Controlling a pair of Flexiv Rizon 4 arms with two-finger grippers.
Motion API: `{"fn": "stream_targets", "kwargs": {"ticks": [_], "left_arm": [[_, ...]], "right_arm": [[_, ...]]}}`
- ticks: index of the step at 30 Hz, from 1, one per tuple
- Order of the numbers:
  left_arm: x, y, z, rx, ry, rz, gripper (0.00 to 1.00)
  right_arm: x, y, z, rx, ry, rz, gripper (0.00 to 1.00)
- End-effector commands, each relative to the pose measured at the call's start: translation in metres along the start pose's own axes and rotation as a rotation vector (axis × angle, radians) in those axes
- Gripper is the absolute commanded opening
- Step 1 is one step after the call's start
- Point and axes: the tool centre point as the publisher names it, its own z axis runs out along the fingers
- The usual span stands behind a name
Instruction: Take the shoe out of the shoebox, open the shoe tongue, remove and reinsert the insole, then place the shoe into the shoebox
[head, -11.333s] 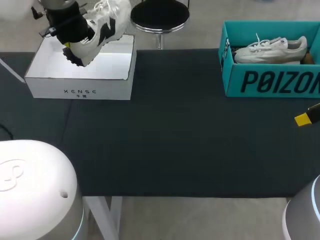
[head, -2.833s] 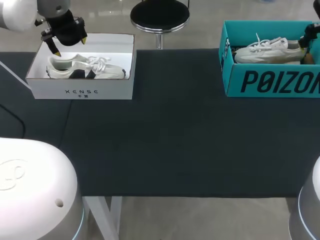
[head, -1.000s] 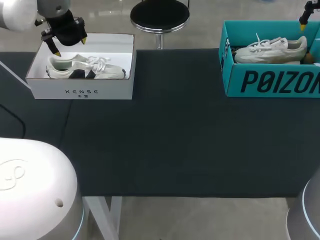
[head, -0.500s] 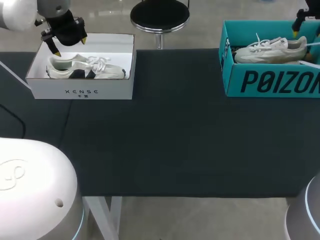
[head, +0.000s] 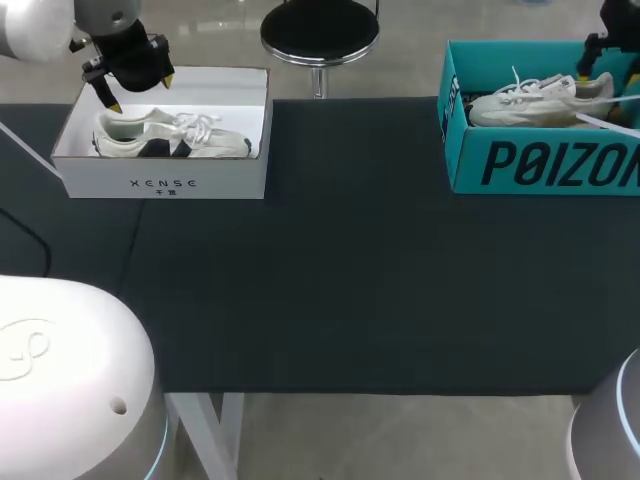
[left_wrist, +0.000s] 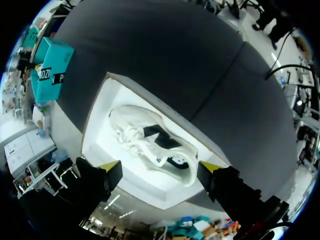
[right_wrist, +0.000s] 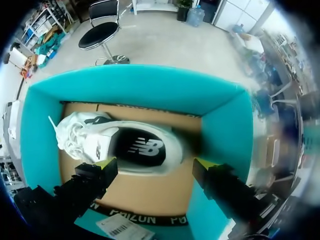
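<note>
With the right gripper (right_wrist: 154, 167) held open above the shoe (right_wrist: 120, 142) lying inside the teal shoebox (right_wrist: 135, 85), and the left gripper (left_wrist: 160, 167) likewise spread over the white box (left_wrist: 97, 135), a fingertip could be jammed against its wall, or only the laces (right_wrist: 67, 137) pinched, if descent is misaligned.

teal shoebox (head: 540, 160) cut by head view's edge, shoe (head: 170, 135) sole behind white shoebox (head: 160, 185) wall
</note>
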Motion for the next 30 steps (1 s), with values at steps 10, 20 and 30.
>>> {"fn": "stream_targets", "kwargs": {"ticks": [10, 20, 30], "left_arm": [[0.0, 0.0, 0.0, -0.001, 0.001, 0.001, 1.0], [0.0, 0.0, 0.0, -0.001, 0.001, 0.001, 1.0], [0.0, 0.0, 0.0, -0.001, 0.001, 0.001, 1.0]], "right_arm": [[-0.01, 0.022, 0.013, 0.036, -0.016, -0.006, 1.0], [-0.015, 0.017, 0.018, 0.061, -0.031, -0.014, 1.0], [-0.02, 0.012, 0.025, 0.078, -0.022, -0.027, 0.0]]}}
